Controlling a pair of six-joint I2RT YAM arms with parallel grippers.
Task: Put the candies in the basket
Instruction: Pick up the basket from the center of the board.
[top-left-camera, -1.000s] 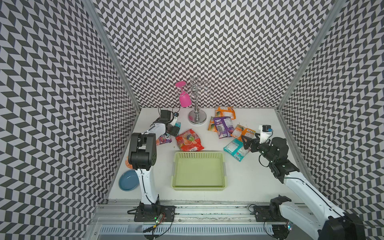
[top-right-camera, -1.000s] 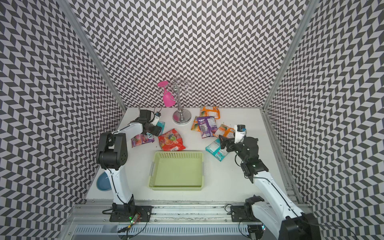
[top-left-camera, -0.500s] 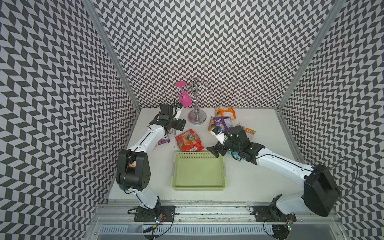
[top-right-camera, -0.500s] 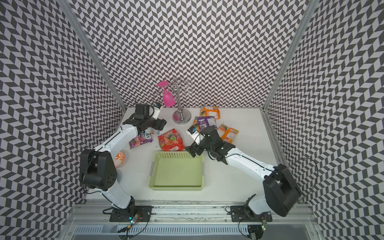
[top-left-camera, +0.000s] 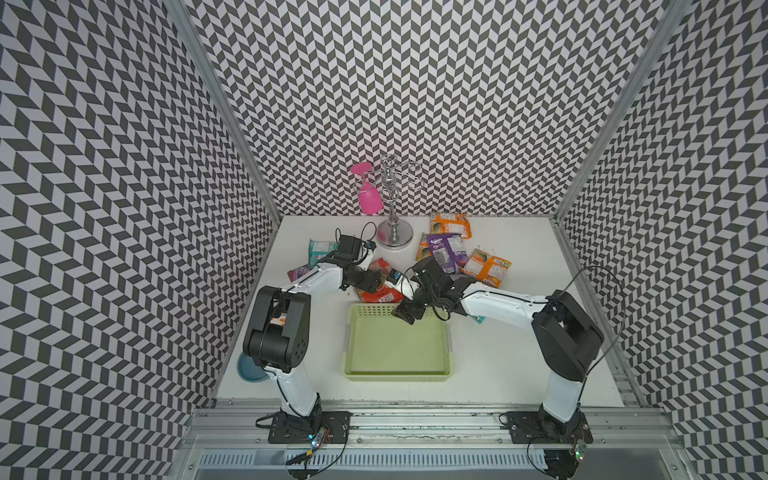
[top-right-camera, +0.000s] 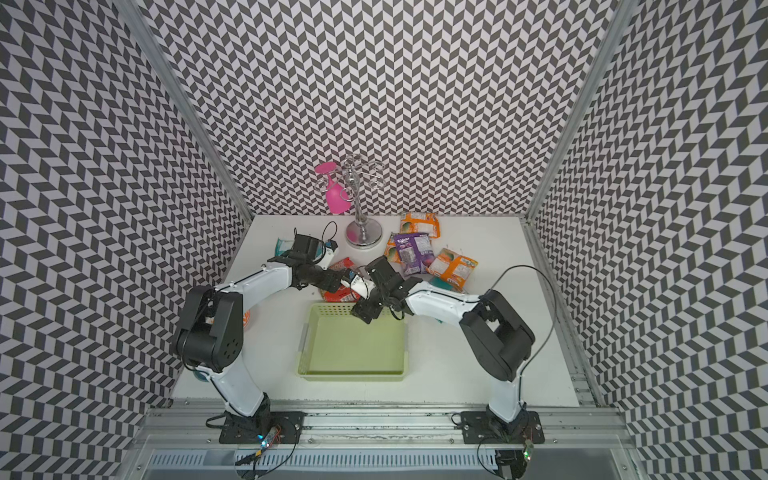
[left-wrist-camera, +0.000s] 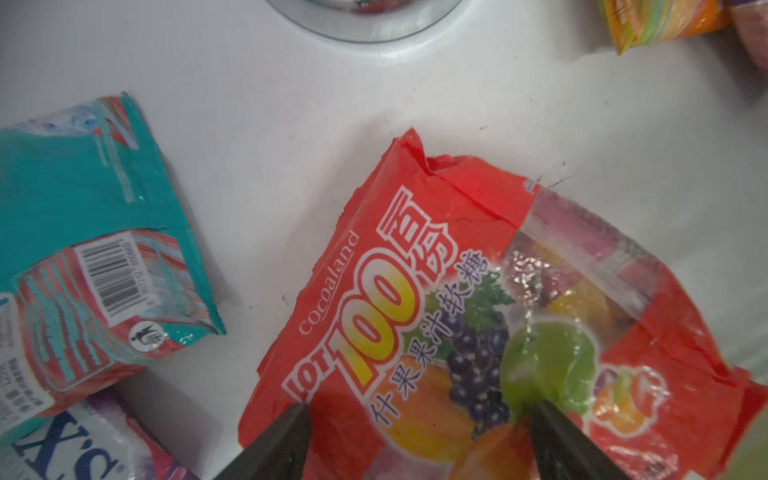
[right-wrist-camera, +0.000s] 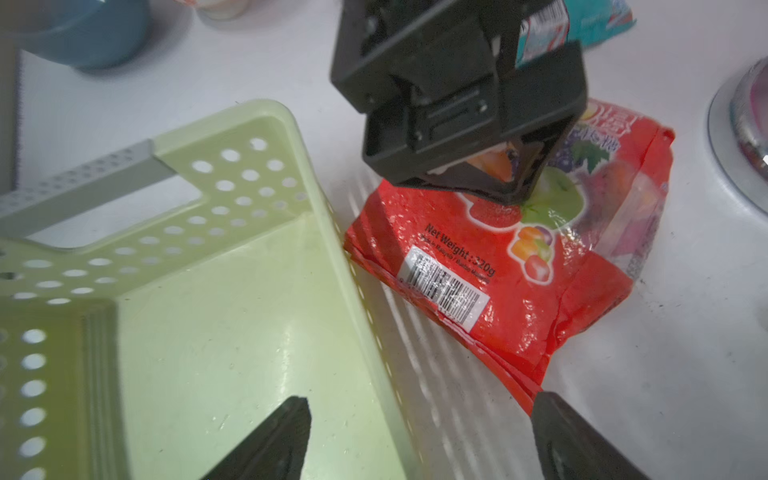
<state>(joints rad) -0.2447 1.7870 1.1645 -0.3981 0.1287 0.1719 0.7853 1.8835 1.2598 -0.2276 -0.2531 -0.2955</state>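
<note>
As the left pincer (left-wrist-camera: 415, 415) hangs spread over the red bag (left-wrist-camera: 415, 249) beside the basket (right-wrist-camera: 249, 133), pinch a raised fold squarely, with the spread right pincer (right-wrist-camera: 419, 403) giving room.

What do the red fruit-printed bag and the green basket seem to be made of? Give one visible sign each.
Red bag: likely thin glossy plastic film; it crinkles, glints, has a clear window. Basket: apparently rigid moulded plastic, satin finish; even round holes, smooth rounded rim.
</note>
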